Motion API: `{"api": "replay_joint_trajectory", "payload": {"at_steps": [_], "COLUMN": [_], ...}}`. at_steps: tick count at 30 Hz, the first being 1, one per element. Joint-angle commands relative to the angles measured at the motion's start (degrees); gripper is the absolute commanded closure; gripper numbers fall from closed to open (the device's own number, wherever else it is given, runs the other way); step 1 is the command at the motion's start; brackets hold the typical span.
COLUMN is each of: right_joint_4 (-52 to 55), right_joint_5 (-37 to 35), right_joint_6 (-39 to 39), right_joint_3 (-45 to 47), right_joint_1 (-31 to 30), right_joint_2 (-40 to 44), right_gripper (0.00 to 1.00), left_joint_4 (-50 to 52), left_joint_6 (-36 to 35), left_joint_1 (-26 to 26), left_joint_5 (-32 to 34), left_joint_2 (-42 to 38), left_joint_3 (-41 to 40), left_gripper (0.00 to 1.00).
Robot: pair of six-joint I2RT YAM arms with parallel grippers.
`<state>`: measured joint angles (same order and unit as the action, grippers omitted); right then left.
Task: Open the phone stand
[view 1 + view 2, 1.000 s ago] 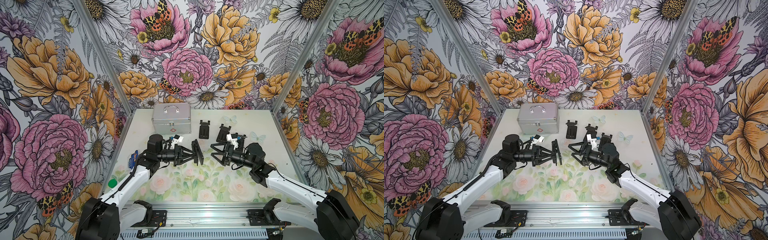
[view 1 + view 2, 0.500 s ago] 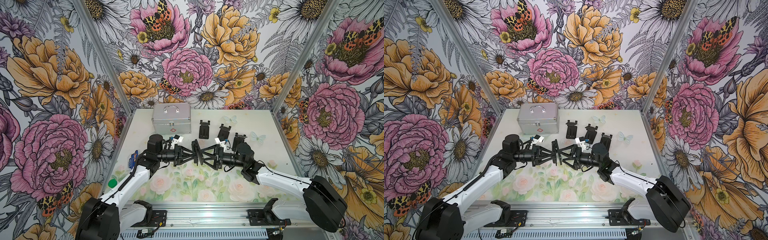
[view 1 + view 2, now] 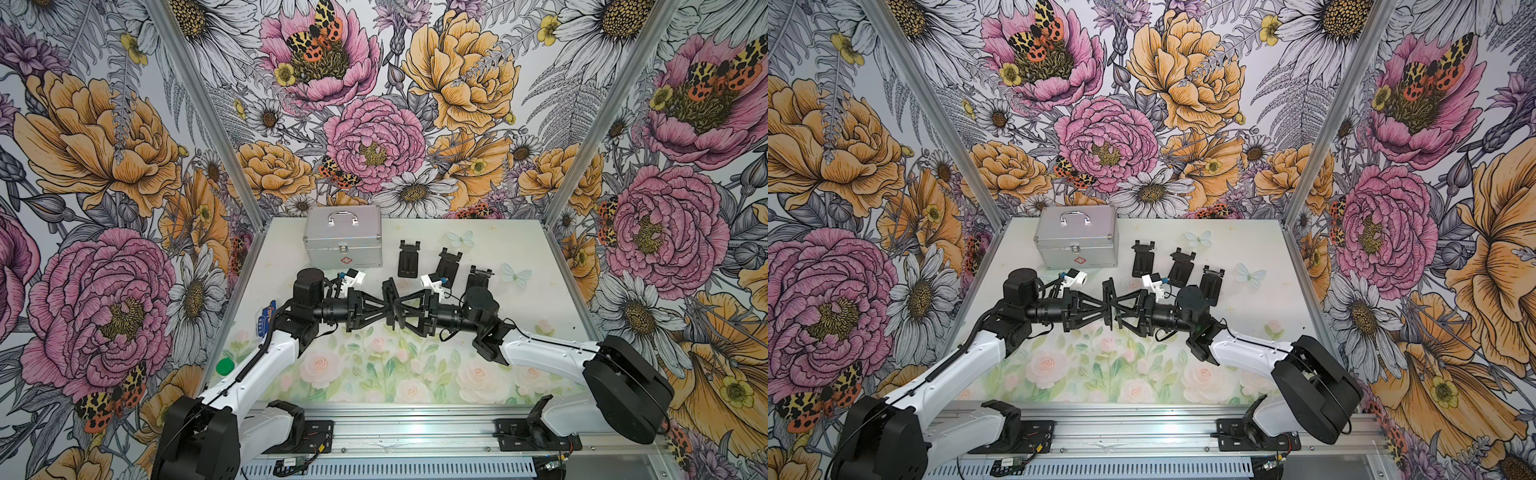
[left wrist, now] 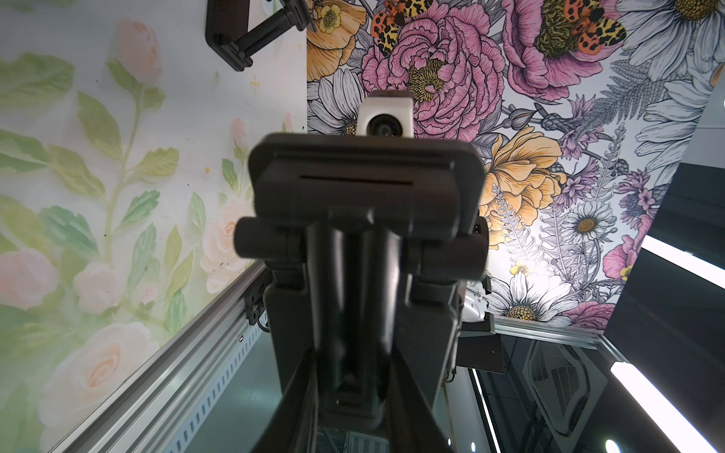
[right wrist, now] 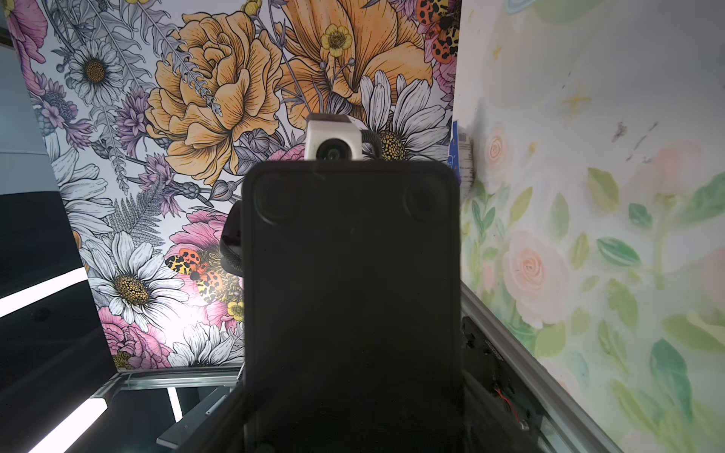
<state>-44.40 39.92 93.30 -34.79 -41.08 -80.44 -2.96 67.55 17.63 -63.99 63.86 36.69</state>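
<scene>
A black folding phone stand (image 3: 390, 296) hangs in the air over the middle of the table, seen in both top views (image 3: 1109, 299). My left gripper (image 3: 383, 306) is shut on its upright part from the left. In the left wrist view the stand's cradle (image 4: 365, 188) fills the middle, with the left gripper (image 4: 355, 376) clamped on its stem. My right gripper (image 3: 402, 307) meets the stand from the right. The right wrist view shows the stand's flat base (image 5: 349, 274) spanning the whole gap of the right gripper (image 5: 351, 412), whose fingers lie against both of its edges.
Three more black stands (image 3: 408, 259) (image 3: 446, 266) (image 3: 478, 280) lie flat at the back of the table. A silver metal case (image 3: 343, 241) stands at the back left. A green cap (image 3: 225, 366) and a blue item (image 3: 266, 322) lie by the left wall.
My right arm has swung left from beside the back stands to the held stand, and its jaws have narrowed onto the base. The left arm and stand have stayed still.
</scene>
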Motion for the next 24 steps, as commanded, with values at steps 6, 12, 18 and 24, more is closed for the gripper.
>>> {"api": "replay_joint_trajectory", "payload": {"at_steps": [6,12,18,24], "right_joint_4": [-4.1,-0.6,2.5,3.7], "right_joint_5": [-0.5,0.3,1.8,1.9], "right_joint_6": [0.3,-1.1,-2.2,-3.0], "right_joint_3": [-1.3,0.1,0.2,0.4], "right_joint_1": [0.4,3.9,7.2,8.1], "right_joint_2": [0.8,3.8,5.7,5.7], "right_gripper": [0.58,0.60,0.61,0.61], "left_joint_4": [-0.5,0.3,0.8,1.3], "left_joint_6": [-1.9,-2.2,-2.3,-2.4], "left_joint_1": [-1.0,-1.1,-1.1,-1.2], "left_joint_5": [-0.5,-0.6,-0.4,-0.5], "left_joint_2": [-1.1,-2.1,-2.9,-3.3], "left_joint_3": [-0.3,-1.1,-1.6,-1.6], "left_gripper": [1.00,1.00,1.00,1.00]}}
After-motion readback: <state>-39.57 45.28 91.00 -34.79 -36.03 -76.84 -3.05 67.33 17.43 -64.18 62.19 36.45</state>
